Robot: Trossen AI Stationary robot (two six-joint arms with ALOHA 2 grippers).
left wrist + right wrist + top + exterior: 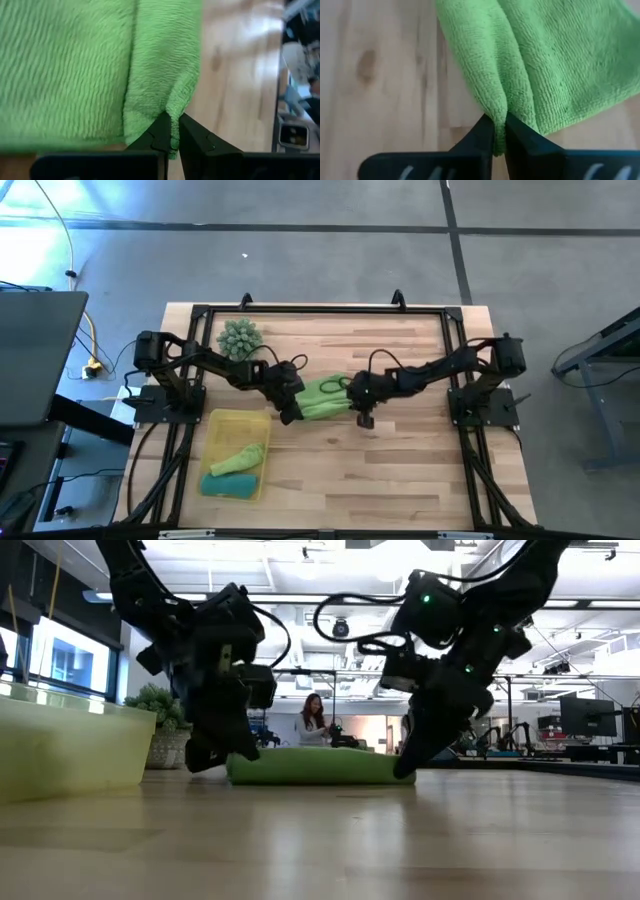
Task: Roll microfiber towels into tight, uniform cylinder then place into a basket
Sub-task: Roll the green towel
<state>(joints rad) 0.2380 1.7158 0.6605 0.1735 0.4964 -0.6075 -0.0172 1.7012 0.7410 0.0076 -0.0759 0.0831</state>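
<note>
Towel (322, 398) mid-table between both grippers, basket (222, 424) to its left holding 2 towels, potted plant behind

In the wrist views the towel (75, 70) runs off the top and side frame edges, so its full shape is unseen. From above, both arms cover the towel's ends at frame centre. In the low view the basket (70, 745) is cut off at left, its contents hidden.
</note>
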